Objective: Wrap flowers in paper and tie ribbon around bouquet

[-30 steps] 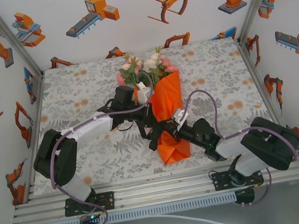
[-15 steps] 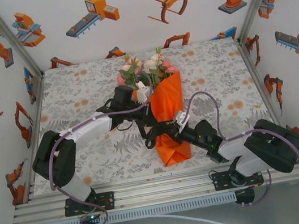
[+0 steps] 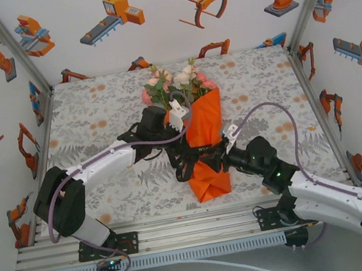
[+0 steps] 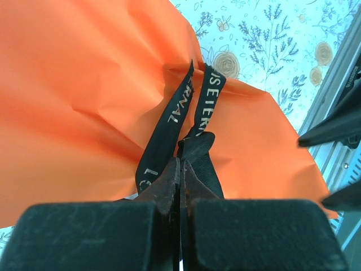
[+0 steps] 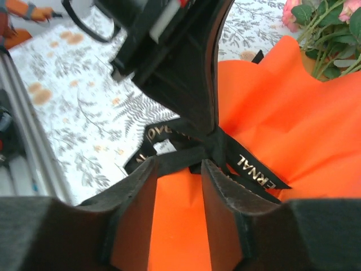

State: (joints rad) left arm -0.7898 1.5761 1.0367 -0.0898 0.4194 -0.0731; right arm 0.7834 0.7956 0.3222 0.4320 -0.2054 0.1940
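REMOTE TABLE, OVERHEAD AND WRIST CAMERAS: The bouquet (image 3: 203,135) lies at the centre of my overhead frame on the leaf-print tablecloth (image 3: 93,108). The flowers (image 3: 175,81) point toward the top of the picture, and the orange paper (image 3: 206,117) narrows to a folded foot toward the bottom.

The black ribbon (image 4: 169,116), lettered in gold, crosses the paper at its narrow waist, just below the overhead frame's centre, and its loose ends trail off the cone's left side.

My left gripper (image 4: 180,172) comes in from the left of the overhead view. On its own camera, at bottom centre, the jaws are pressed tight together with ribbon pinched between them. Two lettered strands run up from there over creased paper toward the top centre.

My right gripper (image 5: 177,169) reaches in from the lower right of the overhead view and meets the waist from the opposite side. Its camera shows the fingers a narrow gap apart at the bottom of the frame, with orange paper visible between them. A strand of ribbon lies across their tips, and I cannot tell whether it touches them. Above it, the left gripper's dark body drops to the ribbon's crossing, and pink blooms show at upper right.
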